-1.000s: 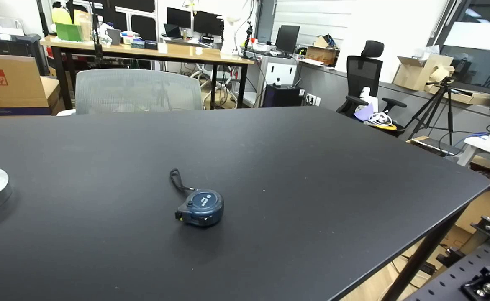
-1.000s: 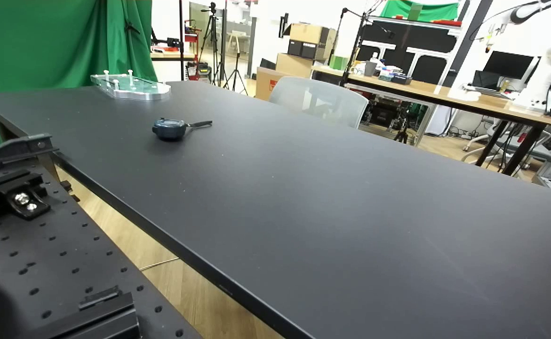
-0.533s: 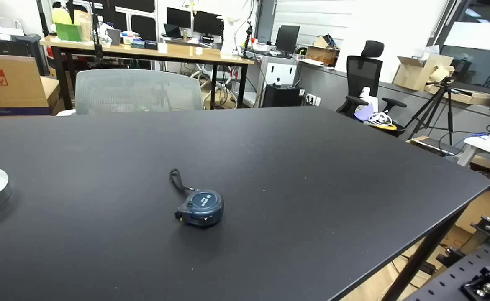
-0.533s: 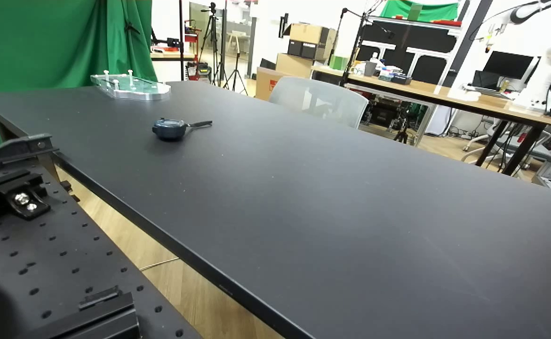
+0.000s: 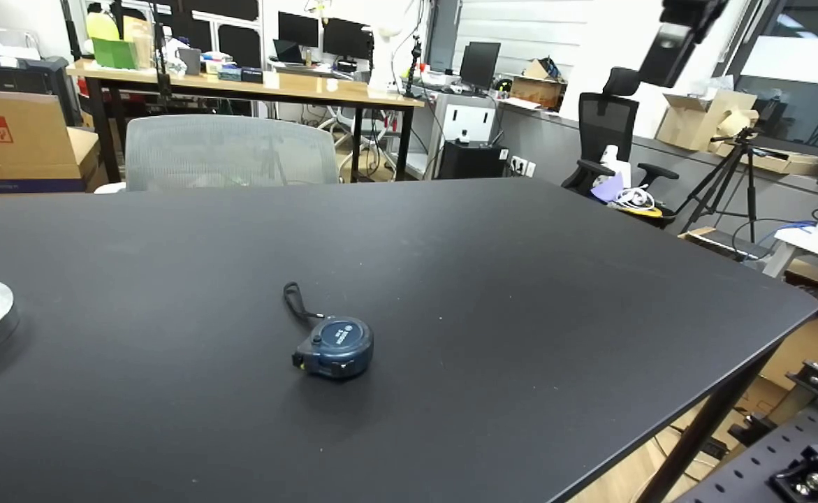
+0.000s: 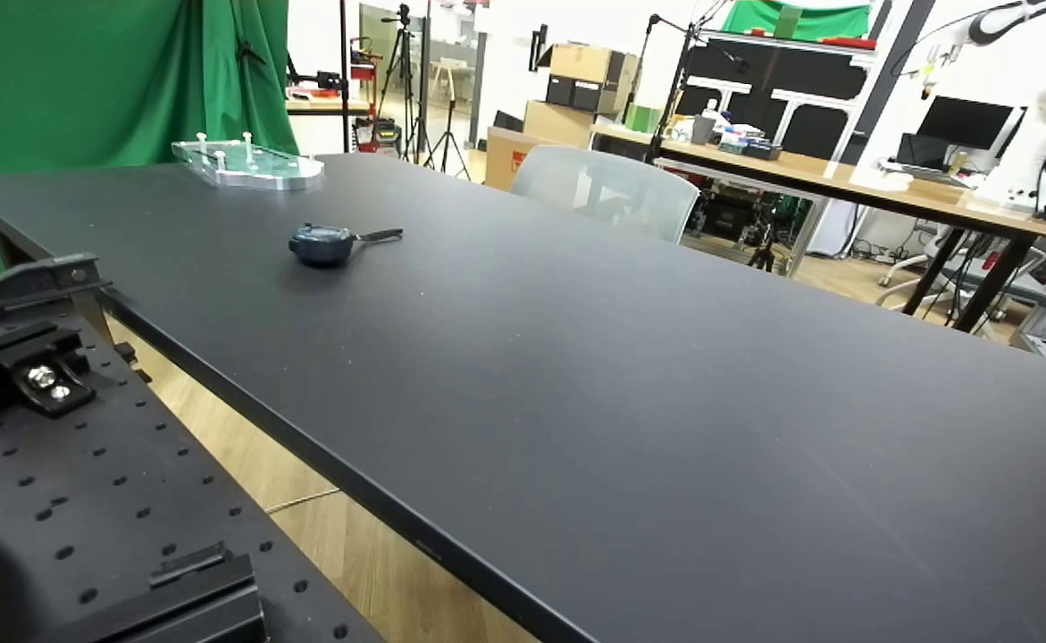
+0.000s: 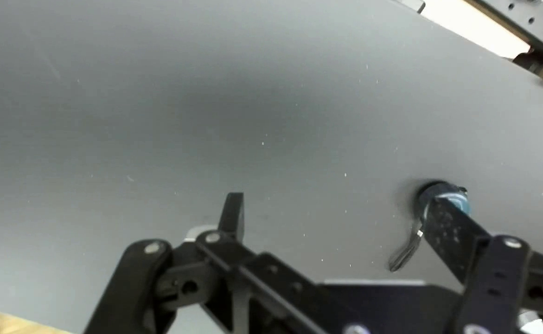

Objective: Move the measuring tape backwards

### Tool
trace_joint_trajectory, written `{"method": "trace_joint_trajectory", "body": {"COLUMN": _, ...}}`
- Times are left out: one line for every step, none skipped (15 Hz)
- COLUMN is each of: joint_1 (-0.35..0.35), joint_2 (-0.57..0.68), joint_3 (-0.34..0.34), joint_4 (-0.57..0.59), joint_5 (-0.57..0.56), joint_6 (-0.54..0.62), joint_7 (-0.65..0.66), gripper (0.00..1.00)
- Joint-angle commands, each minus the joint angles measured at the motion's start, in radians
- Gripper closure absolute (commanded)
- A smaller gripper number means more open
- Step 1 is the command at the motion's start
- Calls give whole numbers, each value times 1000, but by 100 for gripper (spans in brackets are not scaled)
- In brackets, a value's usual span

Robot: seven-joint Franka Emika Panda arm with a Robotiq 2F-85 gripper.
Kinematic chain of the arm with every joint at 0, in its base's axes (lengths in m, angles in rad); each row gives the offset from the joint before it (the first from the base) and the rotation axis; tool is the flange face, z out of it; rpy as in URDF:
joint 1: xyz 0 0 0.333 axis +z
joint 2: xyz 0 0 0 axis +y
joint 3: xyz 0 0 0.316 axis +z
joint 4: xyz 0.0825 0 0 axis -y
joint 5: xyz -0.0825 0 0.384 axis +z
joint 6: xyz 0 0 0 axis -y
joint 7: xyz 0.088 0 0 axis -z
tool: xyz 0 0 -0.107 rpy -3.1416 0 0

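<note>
The measuring tape, a small round blue-and-black case with a dark wrist strap, lies flat on the black table in both exterior views [image 5: 337, 347] [image 6: 322, 245]. My gripper [image 7: 337, 198] is open and empty in the wrist view, its two fingers wide apart. The measuring tape [image 7: 459, 201] shows there beyond the tip of the right finger [image 7: 452, 232], which hides part of the case. The strap lies to the left of that finger. A dark part of the gripper, a finger [image 5: 667, 59], hangs high at the upper right of an exterior view, well above the table and apart from the tape.
The black table [image 6: 576, 402] fills most of both exterior views. A clear plate [image 6: 255, 174] with white posts stands at its far end. A grey mesh chair [image 5: 230, 150] stands at one long edge. A perforated mounting plate [image 6: 129, 500] borders the opposite edge.
A dark part of my gripper has come into view at the upper right of an exterior view. The measuring tape has not moved.
</note>
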Motion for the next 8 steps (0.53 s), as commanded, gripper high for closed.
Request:
{"method": "trace_joint_trajectory", "body": {"joint_1": 57, "joint_2": 91, "joint_3": 141, "joint_4": 2, "joint_5": 15, "joint_6": 140, "joint_7": 181, "gripper": 0}}
{"method": "trace_joint_trajectory", "body": {"joint_1": 68, "joint_2": 115, "joint_3": 185, "joint_4": 2, "joint_5": 10, "joint_6": 172, "joint_7": 231, "gripper": 0}}
{"method": "trace_joint_trajectory", "body": {"joint_1": 82, "joint_2": 142, "joint_3": 230, "joint_4": 2, "joint_5": 6, "joint_6": 200, "joint_7": 283, "gripper": 0}}
{"method": "trace_joint_trajectory", "body": {"joint_1": 93, "joint_2": 169, "joint_3": 273, "joint_4": 2, "joint_5": 3, "joint_6": 219, "joint_7": 335, "gripper": 0}}
{"method": "trace_joint_trajectory", "body": {"joint_1": 106, "joint_2": 197, "joint_3": 312, "joint_4": 3, "joint_5": 2, "joint_6": 232, "joint_7": 378, "gripper": 0}}
{"method": "trace_joint_trajectory", "body": {"joint_1": 123, "joint_2": 225, "joint_3": 348, "joint_4": 3, "joint_5": 8, "joint_6": 233, "joint_7": 421, "gripper": 0}}
{"method": "trace_joint_trajectory", "body": {"joint_1": 142, "joint_2": 253, "joint_3": 379, "joint_4": 3, "joint_5": 15, "joint_6": 232, "joint_7": 459, "gripper": 0}}
{"method": "trace_joint_trajectory", "body": {"joint_1": 168, "joint_2": 279, "joint_3": 405, "joint_4": 4, "joint_5": 32, "joint_6": 218, "joint_7": 489, "gripper": 0}}
